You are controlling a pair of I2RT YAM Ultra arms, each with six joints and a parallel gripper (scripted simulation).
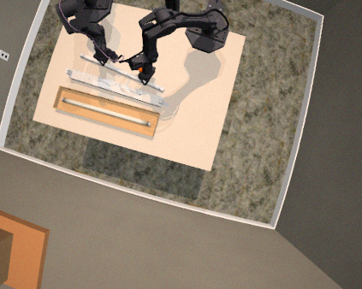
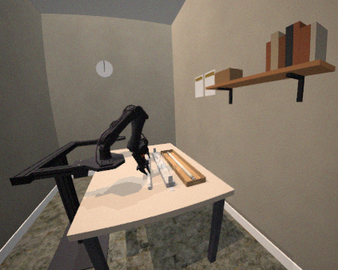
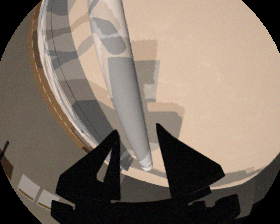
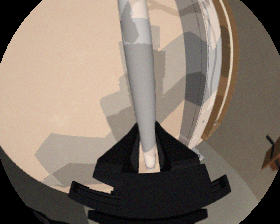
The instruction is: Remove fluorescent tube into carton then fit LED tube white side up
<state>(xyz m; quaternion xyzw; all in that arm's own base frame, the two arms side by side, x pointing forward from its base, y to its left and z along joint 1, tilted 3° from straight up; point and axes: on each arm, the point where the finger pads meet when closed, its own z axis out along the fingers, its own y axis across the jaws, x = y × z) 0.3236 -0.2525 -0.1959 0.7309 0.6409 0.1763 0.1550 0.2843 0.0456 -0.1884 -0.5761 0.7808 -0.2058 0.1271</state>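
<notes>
The LED tube (image 1: 127, 74) (image 2: 149, 182) (image 3: 131, 100) (image 4: 141, 75) lies lengthwise beside the fixture, on the arms' side; whether it touches the bench is unclear. My left gripper (image 1: 145, 82) (image 3: 136, 130) is open around the tube near one end, a finger on each side. My right gripper (image 1: 103, 63) (image 4: 146, 124) is shut on the tube near its other end. The tube shows grey in shade; which side is up is unclear. The white fixture (image 1: 86, 79) (image 2: 161, 165) holds no tube. The old fluorescent tube (image 1: 108, 112) (image 2: 180, 165) lies inside the carton (image 1: 157, 124) (image 2: 196, 182), which sits on the bench.
The fixture lies between the LED tube and the carton, with a lampholder (image 1: 68, 72) at one end and another lampholder (image 1: 160, 101) at the other. The carton is close behind the fixture, near the bench's far edge. The two forearms stand close together above the LED tube.
</notes>
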